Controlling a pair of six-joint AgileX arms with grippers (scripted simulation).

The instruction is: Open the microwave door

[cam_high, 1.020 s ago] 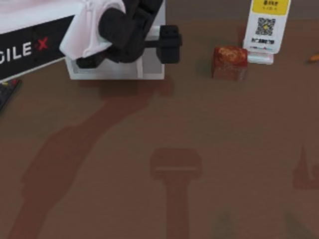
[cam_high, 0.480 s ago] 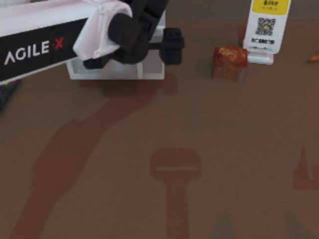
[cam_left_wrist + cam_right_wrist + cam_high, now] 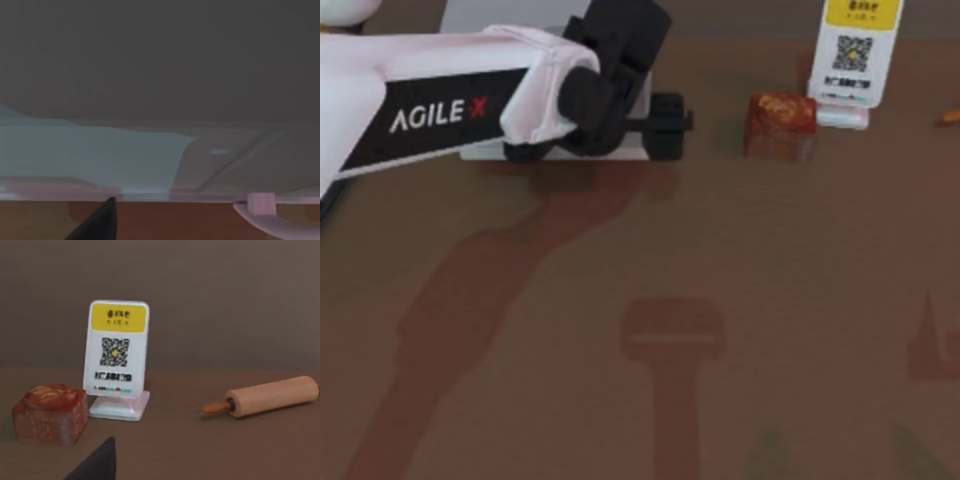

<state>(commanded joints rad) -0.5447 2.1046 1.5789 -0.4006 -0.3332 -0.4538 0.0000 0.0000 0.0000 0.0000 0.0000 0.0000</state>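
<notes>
While the left arm point(image 3: 450, 110) stretches across the far-left part of the table point(image 3: 720, 260), its black left gripper point(image 3: 665, 122) sits right at the near right corner of the microwave point(image 3: 500, 15), with the gripper body sticking out past that corner toward the table's right. Most of the microwave is hidden under the arm in the top view; only a bit of its light top and a pale strip along its near edge show. Can't tell whether the fingers are spread or pinched on anything (the top view just shows a dark block, and the left wrist view only catches one dark fingertip point(image 3: 97, 222) at the frame edge).

From the left wrist camera, the microwave fills nearly everything just ahead of the gripper: a big grey surface, a pale bluish panel point(image 3: 90, 155), and a pale strip with a small pinkish block point(image 3: 261, 203) on it. I can't say for sure which part is the microwave door.

Off to the gripper's right sit a reddish-brown block point(image 3: 781, 125) and, just beyond it, a QR-code sign stand point(image 3: 852, 55). The right wrist view also shows a wooden rolling pin point(image 3: 270, 396) to the right of those two. Right arm isn't in the top view.
</notes>
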